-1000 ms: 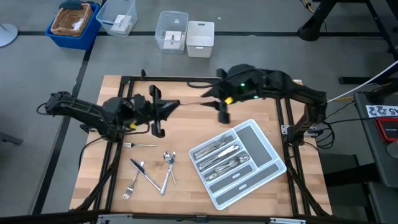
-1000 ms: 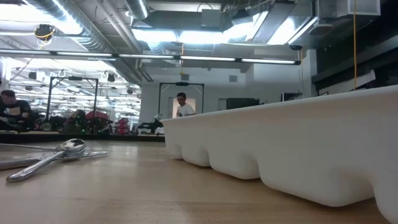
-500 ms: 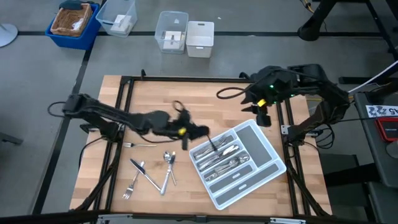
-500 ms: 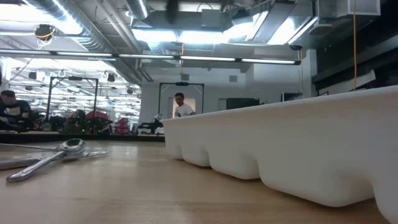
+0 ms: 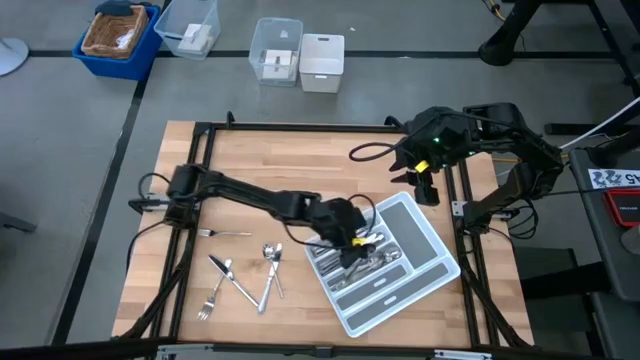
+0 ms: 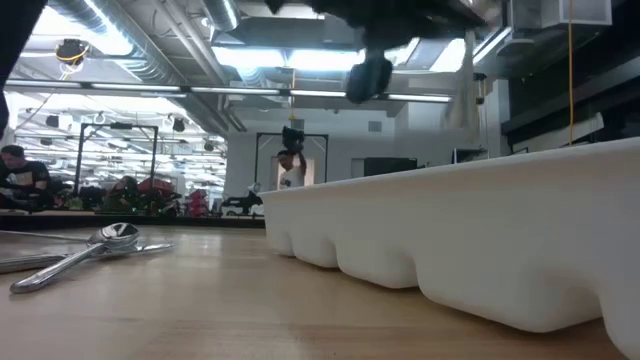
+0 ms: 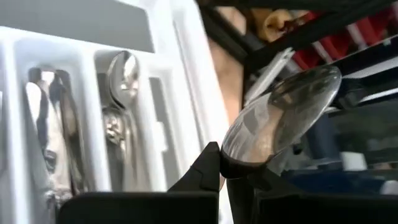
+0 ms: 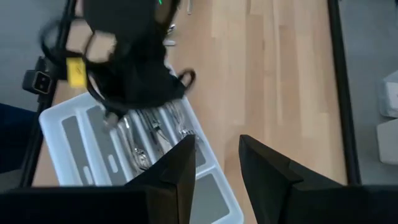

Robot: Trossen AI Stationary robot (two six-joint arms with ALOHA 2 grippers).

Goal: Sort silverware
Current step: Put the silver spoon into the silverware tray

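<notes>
The light grey tray (image 5: 438, 262) lies slantwise on the table's right half, with silverware (image 5: 372, 268) in its long compartments (image 7: 121, 124). My left gripper (image 5: 352, 244) hangs over the tray's left end, shut on a spoon (image 7: 283, 115). Loose silverware lies flat on the wood at the near left: a fork (image 5: 222, 233), a spoon, two knives and another fork (image 5: 209, 301). My right gripper (image 5: 425, 186) is raised over the far right of the table, open and with nothing between its fingers (image 8: 217, 168). My left gripper pinches the spoon just behind its bowl (image 7: 239, 155) between its two shut fingers (image 7: 208, 168). The bowl sticks out past the fingertips; the fingers hide the handle. The spoon is lifted clear, above the tray's compartments.
Black frame rails (image 5: 300, 127) run along the table's far and side edges. Clear boxes (image 5: 276, 50) and a blue bin (image 5: 120, 35) stand on the floor beyond the far edge. In the low view the tray's wall (image 6: 480, 240) fills the right, and people (image 6: 291, 170) show in the room behind.
My left gripper has swung from the table's far left toward the right and near edges, sinking and rolling its wrist, and now hangs over the tray's left end. My right gripper drew back from the table's middle toward the far right, then stayed still.
</notes>
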